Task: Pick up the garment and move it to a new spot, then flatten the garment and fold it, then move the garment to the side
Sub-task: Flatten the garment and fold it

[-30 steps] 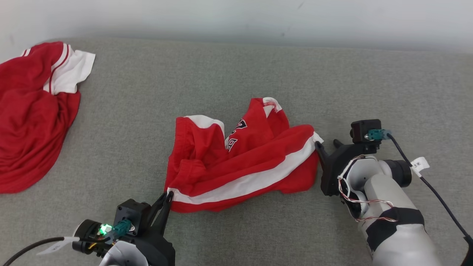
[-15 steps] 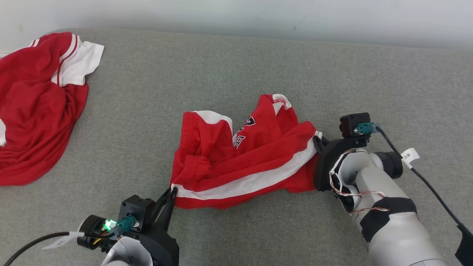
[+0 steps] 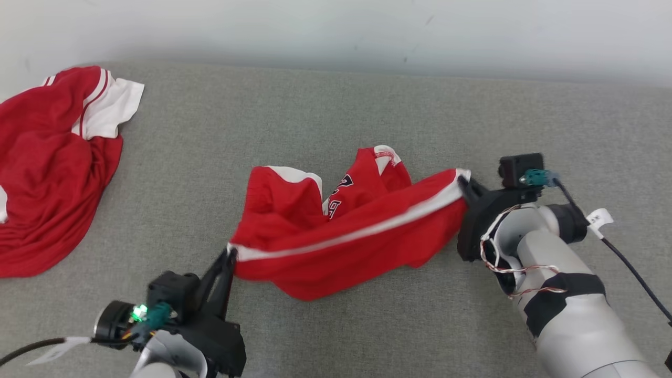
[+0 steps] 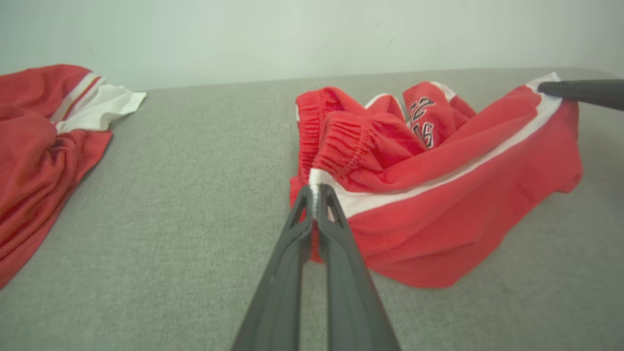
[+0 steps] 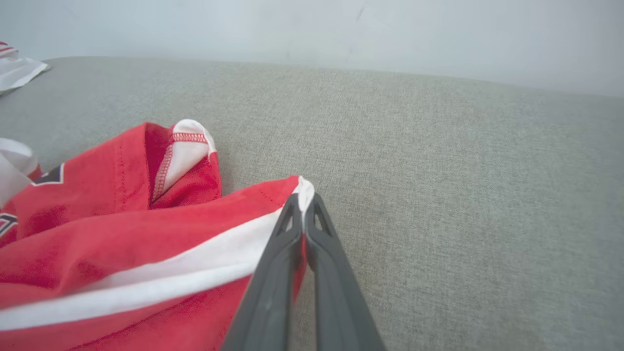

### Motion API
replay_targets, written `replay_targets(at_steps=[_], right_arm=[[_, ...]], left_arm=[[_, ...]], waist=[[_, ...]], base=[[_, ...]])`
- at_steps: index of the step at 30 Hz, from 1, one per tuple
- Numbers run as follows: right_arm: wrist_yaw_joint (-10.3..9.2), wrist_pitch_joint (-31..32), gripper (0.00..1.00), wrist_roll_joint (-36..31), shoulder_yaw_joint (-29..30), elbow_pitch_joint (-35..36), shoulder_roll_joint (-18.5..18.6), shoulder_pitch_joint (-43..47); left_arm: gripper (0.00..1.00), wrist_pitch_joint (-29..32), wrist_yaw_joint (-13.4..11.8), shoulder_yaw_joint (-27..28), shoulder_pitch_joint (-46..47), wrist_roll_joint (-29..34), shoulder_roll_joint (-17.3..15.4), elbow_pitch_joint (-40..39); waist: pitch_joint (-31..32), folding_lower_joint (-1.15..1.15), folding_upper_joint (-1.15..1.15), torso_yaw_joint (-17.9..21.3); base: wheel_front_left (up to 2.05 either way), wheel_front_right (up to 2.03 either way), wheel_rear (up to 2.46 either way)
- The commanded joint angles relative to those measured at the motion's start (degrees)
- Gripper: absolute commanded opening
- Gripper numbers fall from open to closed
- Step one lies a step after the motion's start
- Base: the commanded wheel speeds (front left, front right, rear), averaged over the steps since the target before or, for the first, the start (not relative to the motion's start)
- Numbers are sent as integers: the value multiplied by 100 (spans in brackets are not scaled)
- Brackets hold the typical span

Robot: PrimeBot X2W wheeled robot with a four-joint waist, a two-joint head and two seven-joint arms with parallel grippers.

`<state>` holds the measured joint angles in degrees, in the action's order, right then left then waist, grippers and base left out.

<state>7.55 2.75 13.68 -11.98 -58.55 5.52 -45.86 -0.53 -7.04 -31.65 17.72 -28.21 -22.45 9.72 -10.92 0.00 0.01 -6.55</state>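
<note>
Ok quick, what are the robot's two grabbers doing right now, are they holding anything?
Left gripper: closed, holding the red shorts at the waistband corner.
Right gripper: closed, holding the red shorts at the opposite corner.

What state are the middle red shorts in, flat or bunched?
Bunched. The red shorts are crumpled in folds, not flat, pinched at opposite corners by the left end effector and right end effector.

Head looks down; low wrist views share the garment [image 3: 357,247].
</note>
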Motion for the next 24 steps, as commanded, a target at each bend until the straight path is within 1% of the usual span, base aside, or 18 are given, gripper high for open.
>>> replay_targets(at_steps=[1,4,7,10,13,16,18,19,22,24], right_arm=[[-13,-143,0,66,41,64,48,-71],[-13,-571,0,144,151,314,148,-182],[-13,-995,0,249,252,632,221,-280],[-13,-1322,0,359,239,1085,293,-370],[-13,-1468,0,560,171,1659,414,-426],[-13,-1468,0,896,54,2319,503,-467],[-13,-1350,0,1079,-61,2743,622,-503],[-13,-1242,0,1165,-123,2913,674,-541],[-13,-905,0,1333,-301,3226,779,-728],[-13,-733,0,1452,-365,3253,715,-957]], left_arm=[[0,-127,-55,85,37,-76,34,-80],[0,-469,-102,402,162,-303,180,-283],[0,-753,-63,686,330,-581,345,-521],[0,-884,49,876,562,-860,513,-733],[0,-897,148,1023,839,-1153,681,-927],[0,-795,192,1210,1139,-1555,880,-1066],[0,-682,248,1311,1403,-1779,988,-1140],[0,-622,231,1368,1542,-1895,1036,-1156],[0,-515,223,1535,2025,-2093,1109,-997],[0,-504,210,1700,2373,-2288,1207,-785]], waist=[[74,0,-1,61],[142,0,-1,134],[182,0,-1,227],[200,0,-1,352],[169,0,-1,484],[41,0,-1,627],[-116,0,-1,726],[-224,0,-1,785],[-562,0,-1,939],[-847,0,-1,1053]], base=[[0,0,0],[0,0,0],[0,0,0],[0,0,0],[0,0,0],[0,0,0],[0,0,0],[0,0,0],[0,0,0],[0,0,0]])
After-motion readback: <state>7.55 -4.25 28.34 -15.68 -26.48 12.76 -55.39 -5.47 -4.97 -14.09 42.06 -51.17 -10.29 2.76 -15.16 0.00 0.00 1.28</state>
